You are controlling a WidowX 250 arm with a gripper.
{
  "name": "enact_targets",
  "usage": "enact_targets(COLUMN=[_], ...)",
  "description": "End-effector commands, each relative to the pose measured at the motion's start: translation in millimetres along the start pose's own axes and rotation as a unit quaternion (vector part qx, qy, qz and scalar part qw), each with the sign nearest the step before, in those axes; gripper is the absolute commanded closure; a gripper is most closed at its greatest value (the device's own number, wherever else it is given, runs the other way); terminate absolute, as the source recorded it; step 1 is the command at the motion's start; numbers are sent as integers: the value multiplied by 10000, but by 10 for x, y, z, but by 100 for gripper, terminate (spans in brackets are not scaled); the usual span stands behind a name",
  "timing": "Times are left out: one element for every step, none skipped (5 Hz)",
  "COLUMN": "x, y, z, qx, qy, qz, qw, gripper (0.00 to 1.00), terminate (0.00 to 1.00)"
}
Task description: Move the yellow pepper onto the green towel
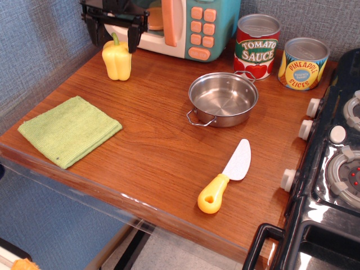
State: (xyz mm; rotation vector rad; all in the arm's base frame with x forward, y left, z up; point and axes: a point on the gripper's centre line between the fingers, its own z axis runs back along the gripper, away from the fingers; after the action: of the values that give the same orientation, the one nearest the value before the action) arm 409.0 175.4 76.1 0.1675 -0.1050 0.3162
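The yellow pepper (117,60) stands upright on the wooden counter at the back left, its stem pointing up. My gripper (114,38) is open just above it, its two black fingers spread to either side of the stem and clear of the pepper's body. The green towel (68,130) lies flat near the counter's front left edge, well in front of the pepper, with nothing on it.
A toy microwave (185,25) stands right behind the gripper. A steel pot (223,98) sits mid-counter. Tomato sauce (256,45) and pineapple (302,62) cans stand at the back right. A yellow-handled toy knife (224,176) lies at the front. A black stove (332,163) borders the right side.
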Motion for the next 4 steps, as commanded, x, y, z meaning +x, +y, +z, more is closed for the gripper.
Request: enact_targets(x=[97, 129, 139, 146], y=[134, 130, 132, 171], z=[58, -98, -196, -91], qx=[176, 328, 396, 203], qy=[-94, 77, 206, 119], qz=[87, 131, 144, 117], qw=[9998, 9993, 9989, 9997], gripper=[0, 0, 0, 100], terminate=[0, 0, 0, 0])
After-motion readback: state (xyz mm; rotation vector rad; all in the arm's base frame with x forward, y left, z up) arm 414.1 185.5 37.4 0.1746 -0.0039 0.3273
